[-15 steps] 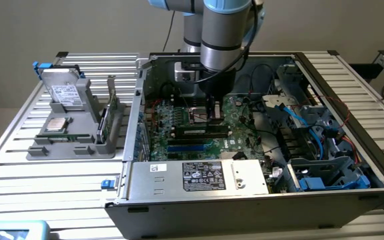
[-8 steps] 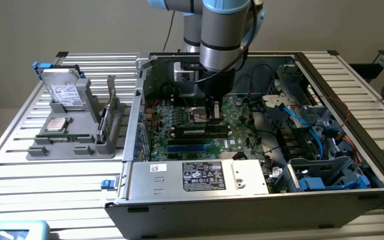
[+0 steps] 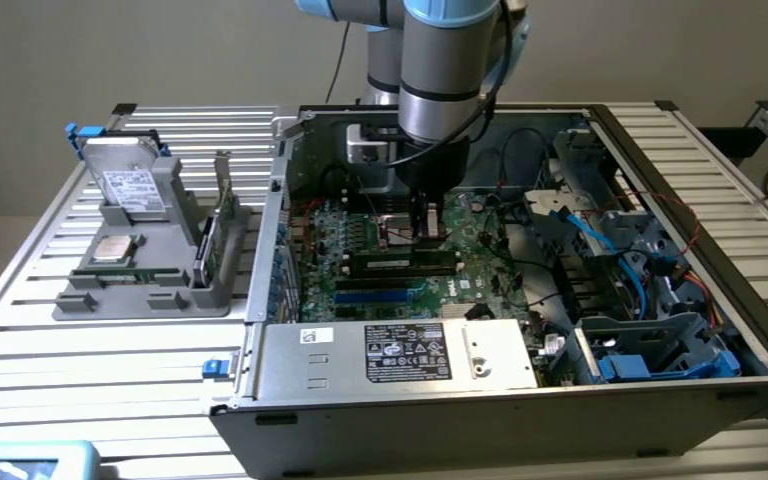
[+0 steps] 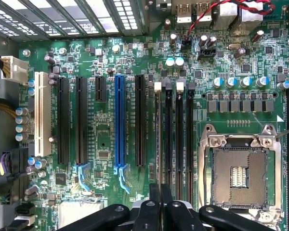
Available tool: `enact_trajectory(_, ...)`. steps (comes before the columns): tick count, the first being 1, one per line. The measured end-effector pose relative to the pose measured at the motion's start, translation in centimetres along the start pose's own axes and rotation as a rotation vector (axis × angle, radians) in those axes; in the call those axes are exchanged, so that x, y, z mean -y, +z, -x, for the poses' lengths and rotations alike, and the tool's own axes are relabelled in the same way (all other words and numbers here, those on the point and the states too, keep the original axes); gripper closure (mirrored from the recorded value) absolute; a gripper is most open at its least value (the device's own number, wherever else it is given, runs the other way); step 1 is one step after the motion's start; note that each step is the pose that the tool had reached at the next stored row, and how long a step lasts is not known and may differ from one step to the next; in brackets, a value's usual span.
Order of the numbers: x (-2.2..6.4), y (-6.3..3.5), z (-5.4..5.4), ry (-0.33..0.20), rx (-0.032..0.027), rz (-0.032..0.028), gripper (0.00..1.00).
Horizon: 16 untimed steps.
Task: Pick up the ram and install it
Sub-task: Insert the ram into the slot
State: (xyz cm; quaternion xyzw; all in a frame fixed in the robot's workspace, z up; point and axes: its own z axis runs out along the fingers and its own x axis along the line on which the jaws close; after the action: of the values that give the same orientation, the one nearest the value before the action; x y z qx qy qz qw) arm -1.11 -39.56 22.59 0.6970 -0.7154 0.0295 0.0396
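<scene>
Exterior view: the pincer (image 3: 426, 232) is seen low inside the computer case (image 3: 491, 430), directly above the ram (image 3: 404, 263), which is seated on edge in a memory slot of the motherboard (image 3: 357, 235). In the wrist view its fingers (image 4: 154, 202) are seen clenched together; contact with the ram cannot be told

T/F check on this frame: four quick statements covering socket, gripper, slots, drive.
1. The CPU socket holds no processor. True.
2. The gripper hangs outside the computer case. False: it is inside the open case, above the motherboard.
3. One long expansion slot is blue. True.
4. The silver drive is mounted inside the case. False: it leans in the gray fixture on the table, at the exterior view's left.
</scene>
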Motion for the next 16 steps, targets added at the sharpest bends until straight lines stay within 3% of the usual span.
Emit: enact_trajectory(16, -0.01, 0.07, 0.00, 0.000, -0.0001, -0.0008, 0.88)
